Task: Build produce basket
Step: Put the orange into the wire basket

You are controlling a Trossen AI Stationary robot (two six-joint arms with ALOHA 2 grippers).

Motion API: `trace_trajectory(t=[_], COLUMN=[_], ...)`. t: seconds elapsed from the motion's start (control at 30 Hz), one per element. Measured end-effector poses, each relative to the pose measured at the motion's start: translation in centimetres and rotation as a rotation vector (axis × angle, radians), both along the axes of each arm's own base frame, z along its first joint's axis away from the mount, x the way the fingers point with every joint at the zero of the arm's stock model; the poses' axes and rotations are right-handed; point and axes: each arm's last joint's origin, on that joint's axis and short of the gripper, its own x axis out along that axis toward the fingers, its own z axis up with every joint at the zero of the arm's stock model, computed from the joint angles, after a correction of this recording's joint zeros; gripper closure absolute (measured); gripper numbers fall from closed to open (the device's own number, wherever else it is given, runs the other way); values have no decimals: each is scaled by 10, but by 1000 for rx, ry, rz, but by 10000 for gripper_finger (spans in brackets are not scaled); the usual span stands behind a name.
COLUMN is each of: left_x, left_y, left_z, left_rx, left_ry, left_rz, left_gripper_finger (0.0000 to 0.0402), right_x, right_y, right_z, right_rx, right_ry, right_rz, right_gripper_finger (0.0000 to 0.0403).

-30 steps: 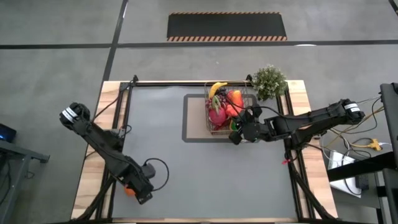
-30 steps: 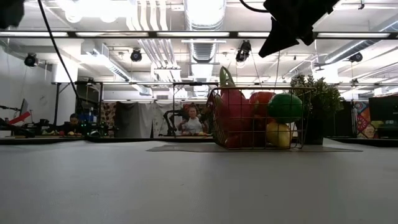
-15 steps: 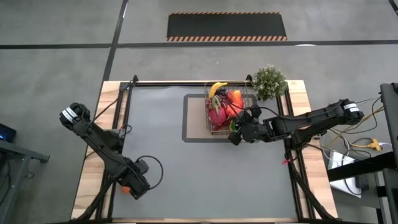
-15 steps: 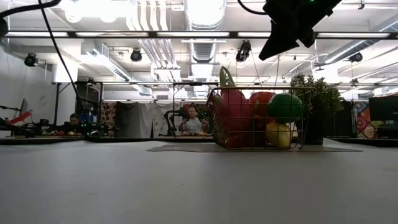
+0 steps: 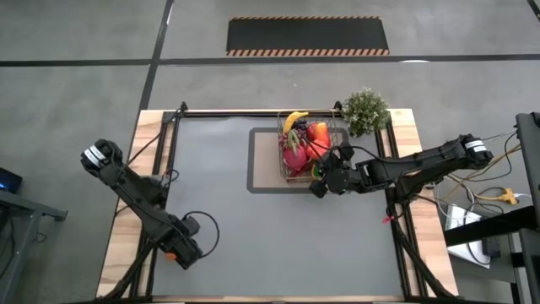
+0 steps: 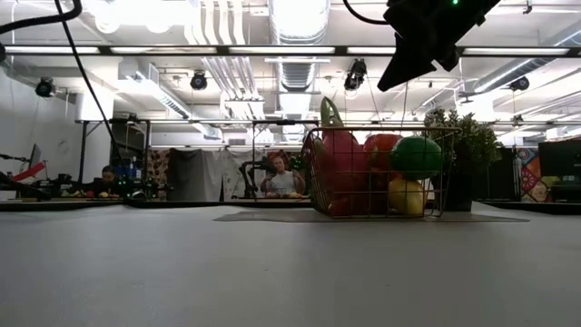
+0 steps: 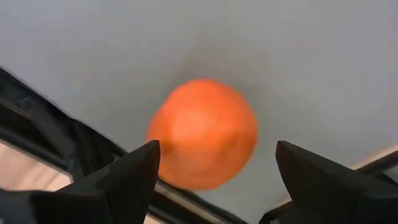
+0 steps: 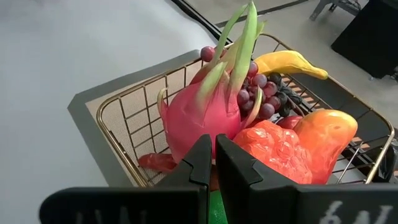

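Grey table point(image 5: 253, 228): left gripper point(image 7: 214, 180) is hanging with fingers spread, orange point(image 7: 203, 132) lying ungrasped between them. Right gripper point(image 8: 214, 158), clenched empty, is hovering beside basket point(image 8: 124, 134) holding dragon fruit point(image 8: 196, 118).

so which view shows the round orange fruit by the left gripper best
The left wrist view: the round orange fruit fills the frame between the open left gripper fingers. The high view shows only an orange speck; the low and right wrist views miss it.
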Motion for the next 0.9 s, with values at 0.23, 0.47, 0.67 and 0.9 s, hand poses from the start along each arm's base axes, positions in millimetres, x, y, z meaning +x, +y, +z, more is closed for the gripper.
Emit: trace_trajectory(t=[0.23,0.47,0.67,0.9], left_x=[-2,-1,0,13], left_y=[-5,-9,-10,-11], left_z=[-12,-19,-21,6], left_rx=[24,31,32,137], left_ry=[-8,-2,-2,-297], left_rz=[-47,-120,-148,-189], left_gripper_finger=[100,107,144,155], right_x=[0,0,-1,-1], right_y=[0,0,0,1], right_z=[0,-1,-1,-1], right_rx=[-2,-2,-1,-20], right_ry=[6,6,7,25], right_rz=[1,1,0,20], right_gripper_finger=[390,390,390,390])
